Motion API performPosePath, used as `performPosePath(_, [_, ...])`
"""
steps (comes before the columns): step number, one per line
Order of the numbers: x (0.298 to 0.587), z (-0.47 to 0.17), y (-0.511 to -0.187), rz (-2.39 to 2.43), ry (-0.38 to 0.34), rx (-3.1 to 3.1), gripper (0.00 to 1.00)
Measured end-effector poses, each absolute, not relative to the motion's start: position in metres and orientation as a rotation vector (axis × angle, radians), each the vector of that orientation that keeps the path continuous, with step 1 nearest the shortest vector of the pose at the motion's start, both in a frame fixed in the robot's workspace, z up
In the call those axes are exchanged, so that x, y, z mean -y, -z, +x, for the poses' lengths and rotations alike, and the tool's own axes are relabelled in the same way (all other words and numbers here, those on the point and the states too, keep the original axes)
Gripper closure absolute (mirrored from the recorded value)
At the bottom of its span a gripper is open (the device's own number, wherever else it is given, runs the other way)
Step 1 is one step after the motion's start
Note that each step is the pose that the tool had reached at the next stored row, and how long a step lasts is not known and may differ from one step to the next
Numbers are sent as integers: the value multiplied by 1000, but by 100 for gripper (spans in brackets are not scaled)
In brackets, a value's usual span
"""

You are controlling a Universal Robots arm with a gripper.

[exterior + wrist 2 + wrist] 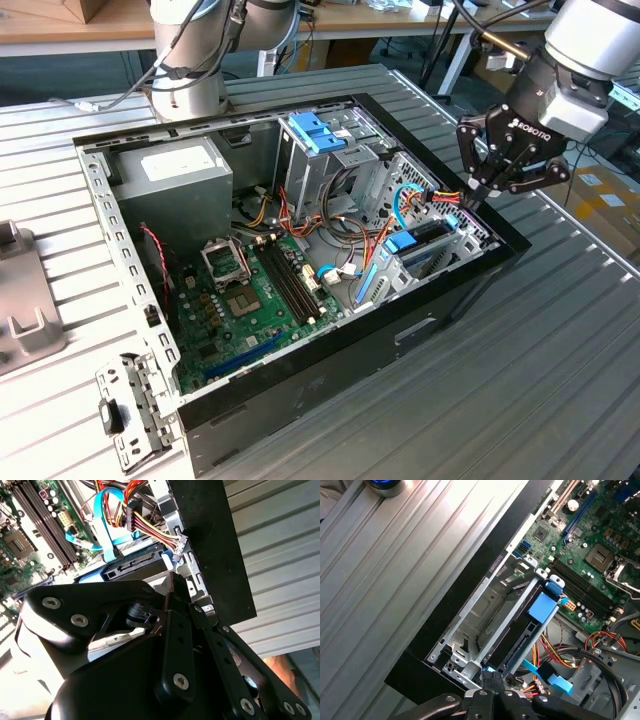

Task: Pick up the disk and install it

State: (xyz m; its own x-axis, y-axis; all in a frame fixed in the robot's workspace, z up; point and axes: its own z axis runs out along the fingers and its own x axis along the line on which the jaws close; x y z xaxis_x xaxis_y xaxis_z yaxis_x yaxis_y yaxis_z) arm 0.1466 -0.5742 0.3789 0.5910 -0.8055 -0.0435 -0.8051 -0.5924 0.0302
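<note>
Disk (pixel 527 630) dark-bodied, blue-framed, upright in bay

The gripper (pixel 172 587) hides part of the disk (pixel 132 566) in the second wrist view.

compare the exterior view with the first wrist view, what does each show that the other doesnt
Exterior view alone: the grey boxy power supply with a white label, the light-blue plastic bracket and the loose metal bracket on the table. First wrist view alone: the empty metal bay beside the drive. Shared: the blue-framed dark disk seated in its cage, the green motherboard, and the black tool, shut.
</note>
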Motion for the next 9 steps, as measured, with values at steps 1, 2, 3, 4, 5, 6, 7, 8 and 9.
performPosePath(1, [574,147,-379,2803,82,1399,89])
performPosePath(2, [574,147,-379,2810,82,1386,89])
performPosePath(3, [574,147,-379,2815,82,1374,89])
performPosePath(4, [574,147,-379,2825,82,1352,89])
performPosePath(5, [574,147,-379,2834,82,1332,89])
performPosePath(6, [574,147,-379,2842,82,1315,89])
performPosePath(7, [574,147,-379,2853,82,1289,89])
performPosePath(8, [574,147,-379,2863,81,1267,89])
performPosePath(9, [574,147,-379,2878,81,1231,89])
